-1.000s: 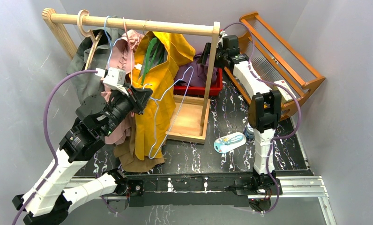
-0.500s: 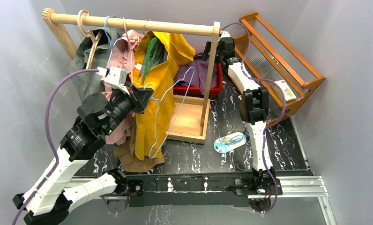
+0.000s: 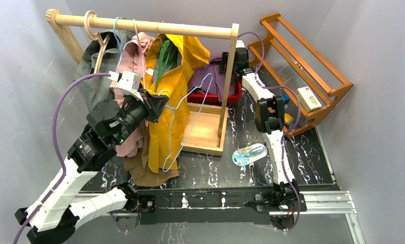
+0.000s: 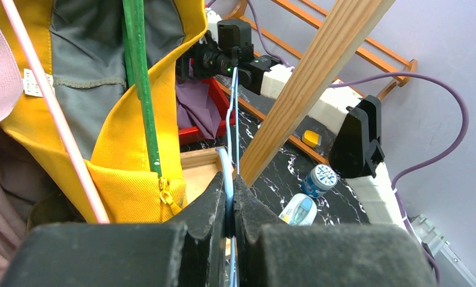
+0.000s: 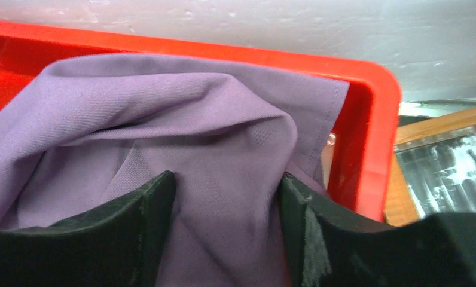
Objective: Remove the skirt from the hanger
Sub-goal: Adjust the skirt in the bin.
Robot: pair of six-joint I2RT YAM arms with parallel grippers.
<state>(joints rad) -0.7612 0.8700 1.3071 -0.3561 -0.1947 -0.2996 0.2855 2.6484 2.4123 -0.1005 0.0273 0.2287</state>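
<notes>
The purple skirt [image 3: 204,76] lies bunched in a red bin [image 3: 212,98] behind the rack's post. In the right wrist view the skirt [image 5: 194,119] fills the bin [image 5: 373,131]. My right gripper [image 3: 226,60] hangs over the bin, open [image 5: 225,182], its fingers astride a fold of the skirt. My left gripper [image 3: 157,104] is shut on a bare light blue wire hanger [image 3: 169,147], held off the rail in front of the yellow garment. In the left wrist view the hanger wire [image 4: 228,170] sits pinched between the closed jaws [image 4: 231,197].
A wooden rail [image 3: 144,24] holds grey, pink and yellow garments [image 3: 177,81] on hangers. The rack's wooden base tray [image 3: 205,129] and post [image 3: 226,86] stand mid-table. A wooden shelf [image 3: 312,66] is at the right. A white-blue case [image 3: 249,154] lies on the table.
My right gripper has moved lower over the red bin and skirt. My left gripper keeps the hanger and has barely shifted.
</notes>
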